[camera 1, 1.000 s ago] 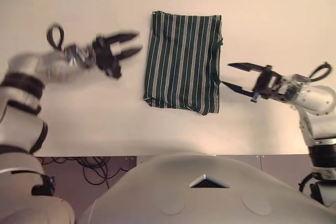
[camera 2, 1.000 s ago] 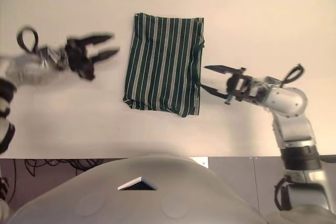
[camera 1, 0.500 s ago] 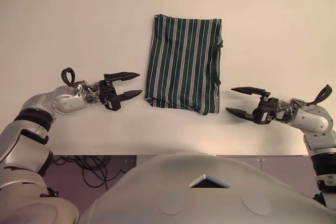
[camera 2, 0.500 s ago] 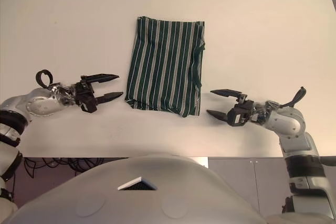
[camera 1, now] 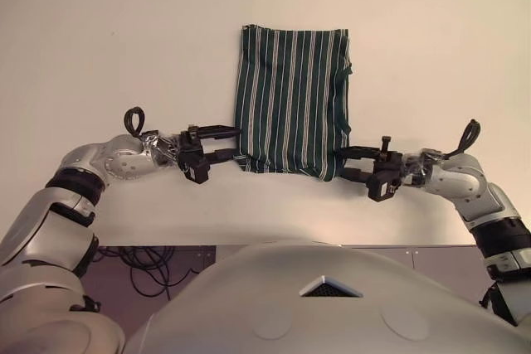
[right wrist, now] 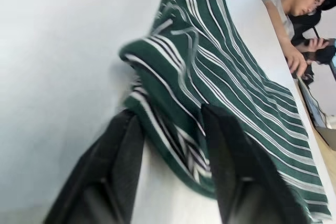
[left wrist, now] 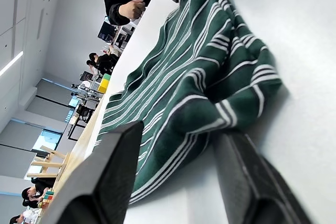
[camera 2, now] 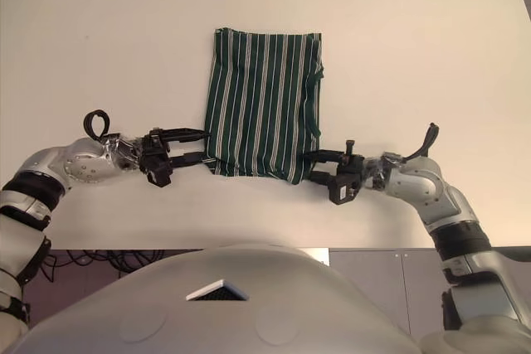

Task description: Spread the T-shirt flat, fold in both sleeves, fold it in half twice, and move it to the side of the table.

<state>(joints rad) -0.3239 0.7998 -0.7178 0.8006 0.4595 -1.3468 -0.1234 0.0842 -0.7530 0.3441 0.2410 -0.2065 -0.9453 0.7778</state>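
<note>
The left pincer stood partly open, its two fingers straddling the T-shirt's left corner on the robot's side, not clamped on it. The right pincer was parted in the same way, one finger on either side of the T-shirt's right corner on that same edge. The T-shirt lay folded into a striped rectangle on the worktop, that edge between the two pincers. Half a second earlier both pincers had stood clear of the T-shirt, off its left and right sides.
</note>
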